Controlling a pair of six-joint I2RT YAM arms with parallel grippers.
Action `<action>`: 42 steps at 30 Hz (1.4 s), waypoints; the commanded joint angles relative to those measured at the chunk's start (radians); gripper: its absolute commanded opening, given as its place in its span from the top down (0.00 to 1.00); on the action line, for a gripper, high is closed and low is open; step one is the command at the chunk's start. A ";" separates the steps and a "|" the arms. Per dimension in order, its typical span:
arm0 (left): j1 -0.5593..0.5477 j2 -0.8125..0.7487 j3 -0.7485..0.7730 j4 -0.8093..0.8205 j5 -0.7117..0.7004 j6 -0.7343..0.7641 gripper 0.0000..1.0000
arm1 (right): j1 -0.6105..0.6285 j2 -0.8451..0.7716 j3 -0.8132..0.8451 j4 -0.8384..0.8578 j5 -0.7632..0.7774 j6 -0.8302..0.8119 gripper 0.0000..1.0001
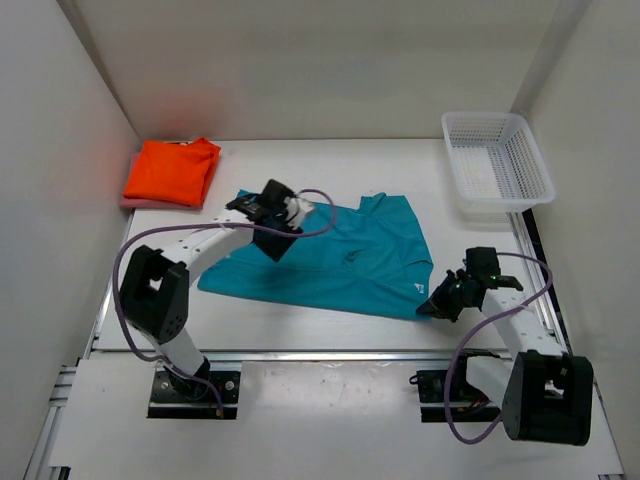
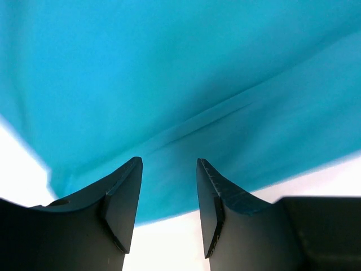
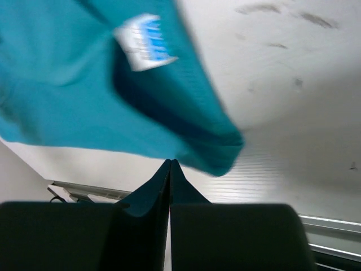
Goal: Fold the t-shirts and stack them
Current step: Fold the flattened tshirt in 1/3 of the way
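Teal t-shirt point(image 1: 340, 265): laid flat on the counter point(image 1: 350, 165). Left tool point(image 2: 169, 165): spread over the cloth, nothing pinched. Right tool point(image 3: 170, 164): pressed together at the hem corner; grip cannot be told. Advised: both corners lifted evenly.

White table point(image 1: 300, 160) from above. At centre, teal shirt point(image 1: 340, 265) spread out flat. Left gripper point(image 1: 290, 212) over its upper left edge, right gripper point(image 1: 428, 306) at its lower right corner. In the far left corner, folded orange shirt point(image 1: 172, 172) stacked on a pink shirt point(image 1: 132, 203). In the far right corner, white basket point(image 1: 533, 160).
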 commanded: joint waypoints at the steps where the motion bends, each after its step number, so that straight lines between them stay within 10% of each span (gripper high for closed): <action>1: 0.163 -0.081 -0.143 -0.002 -0.109 -0.006 0.46 | 0.001 0.051 -0.025 0.065 -0.046 0.015 1.00; 16: 0.506 -0.182 -0.398 0.104 -0.317 0.109 0.45 | -0.043 0.151 -0.003 0.007 0.134 -0.051 0.96; 22: 0.536 -0.196 -0.353 0.067 -0.249 0.103 0.43 | -0.008 0.033 0.045 -0.100 0.201 0.004 0.55; 32: 0.527 -0.069 -0.245 -0.034 -0.064 0.026 0.43 | -0.043 -0.013 -0.044 -0.068 0.216 0.091 0.23; 42: 0.501 -0.004 -0.296 -0.009 0.022 0.028 0.42 | -0.072 0.083 -0.080 0.059 0.161 0.078 0.46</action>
